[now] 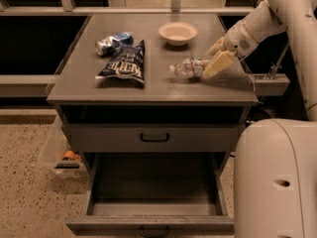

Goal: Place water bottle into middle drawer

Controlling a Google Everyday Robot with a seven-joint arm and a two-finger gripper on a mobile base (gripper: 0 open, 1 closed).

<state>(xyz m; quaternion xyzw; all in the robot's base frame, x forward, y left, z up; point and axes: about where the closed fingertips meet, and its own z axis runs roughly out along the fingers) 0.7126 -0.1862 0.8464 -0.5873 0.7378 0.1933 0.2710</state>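
The water bottle (pixel 187 67) lies on its side on the cabinet top (pixel 148 90), white cap to the left. My gripper (pixel 216 56) is at the bottle's right end, low over the top; its pale fingers (pixel 218 64) stand apart, one on each side of the bottle's base. The bottle rests on the surface. The middle drawer (pixel 151 209) is pulled open below, its dark inside bare, its handle at the frame's bottom edge.
A dark chip bag (pixel 124 62) and a crushed blue-silver can (pixel 111 42) lie at the left of the top, a white bowl (pixel 177 32) at the back. The upper drawer front (pixel 154 137) is closed. My white base (pixel 277 182) fills the lower right.
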